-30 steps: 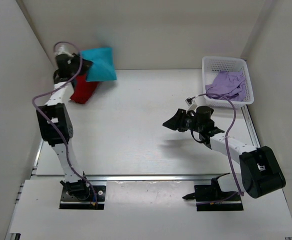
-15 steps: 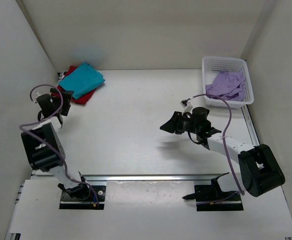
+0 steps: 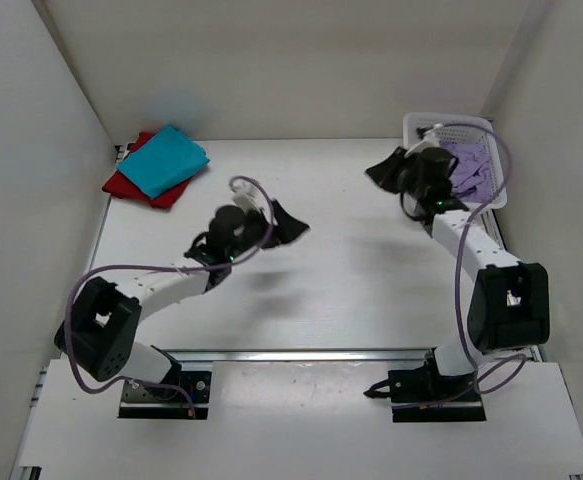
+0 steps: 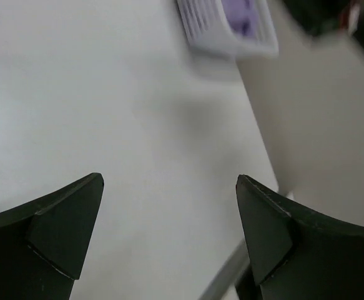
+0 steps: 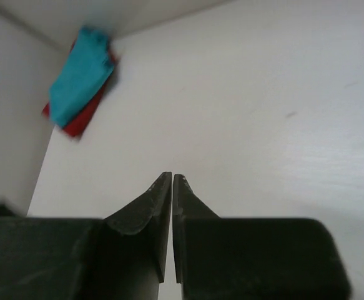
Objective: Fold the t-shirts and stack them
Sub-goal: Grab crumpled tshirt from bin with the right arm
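1. A teal t-shirt is seen folded at the far left corner of the surface. It is laid on top of a folded red t-shirt, whose edges show beneath it on the left and near sides.
2. A purple t-shirt is seen crumpled inside a white basket, which is set at the far right corner of the surface.
3. The left gripper is held above the middle of the surface, well apart from the folded pair and from the white basket.
4. In the left wrist view, its jaws are spread wide and nothing is held between them. Bare surface is seen through the gap, and the white basket with the purple t-shirt is seen blurred at the top edge.
5. The right gripper is held just beside the left side of the white basket and is pointed toward the left.
6. In the right wrist view, its jaws are drawn narrow, almost touching, and nothing is gripped. The teal t-shirt and red t-shirt are seen far beyond the jaws at the upper left.
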`<state>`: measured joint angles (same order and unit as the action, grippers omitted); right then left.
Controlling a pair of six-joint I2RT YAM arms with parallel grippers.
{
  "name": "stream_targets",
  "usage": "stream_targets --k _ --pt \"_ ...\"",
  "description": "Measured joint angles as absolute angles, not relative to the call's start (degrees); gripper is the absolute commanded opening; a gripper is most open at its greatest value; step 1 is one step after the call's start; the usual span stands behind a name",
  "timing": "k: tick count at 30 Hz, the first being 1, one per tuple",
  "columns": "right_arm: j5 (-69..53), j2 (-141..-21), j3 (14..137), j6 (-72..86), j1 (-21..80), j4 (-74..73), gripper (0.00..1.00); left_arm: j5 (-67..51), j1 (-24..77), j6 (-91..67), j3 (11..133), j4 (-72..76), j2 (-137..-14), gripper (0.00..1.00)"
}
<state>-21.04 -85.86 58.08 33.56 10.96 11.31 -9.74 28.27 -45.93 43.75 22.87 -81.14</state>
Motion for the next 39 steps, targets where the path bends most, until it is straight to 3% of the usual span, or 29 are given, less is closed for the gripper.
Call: stream_targets --k 3,8,10,18,23,28,30,32,34,37,38,39 --pt "-17.78 -89.78 65.3 31.46 0.64 7.94 0.16 -11.42 38.52 -43.18 40.01 23.22 -82.0 0.99" --pt "-8.4 -99.48 76.18 26.04 -11.27 -1.8 0.41 -11.53 44.75 -38.57 35.16 22.44 -82.76 0.99" --pt "-4.62 -105.01 82.19 23.16 -12.1 -7.14 0.47 -12.27 45.84 -37.93 33.15 23.68 -82.76 0.98" --pt "4.49 -129.71 109.51 14.63 -10.26 -27.81 0.54 -17.28 44.73 -38.19 26.33 27.77 -85.3 0.99" --pt "7.84 -138.98 125.08 12.8 -10.22 -36.93 0.61 -18.52 42.65 -38.19 25.96 28.84 -84.88 0.99" --pt "8.67 -145.47 136.81 11.77 -10.26 -41.85 0.23 -18.74 41.01 -38.39 25.78 29.65 -83.79 0.99" --pt "8.08 -145.84 136.97 11.94 -10.28 -43.18 0.18 -18.74 40.62 -38.57 25.54 30.04 -83.53 0.98" --pt "7.42 -146.63 137.86 12.32 -10.28 -44.21 0.36 -18.79 40.25 -38.81 25.15 30.24 -83.2 0.99" --pt "6.57 -146.82 138.06 12.36 -10.28 -44.4 0.65 -18.87 39.79 -39.0 24.67 30.2 -82.81 0.99" --pt "4.89 -146.82 138.06 11.9 -10.17 -44.34 0.7 -18.85 39.13 -39.05 24.03 30.2 -81.82 0.99" --pt "4.47 -146.82 138.06 11.77 -10.11 -44.4 0.68 -18.83 39.03 -39.11 23.79 30.09 -81.28 0.99" --pt "4.01 -146.85 138.08 11.73 -10.13 -44.51 0.58 -18.81 38.74 -39.22 23.51 30.04 -80.6 0.99"
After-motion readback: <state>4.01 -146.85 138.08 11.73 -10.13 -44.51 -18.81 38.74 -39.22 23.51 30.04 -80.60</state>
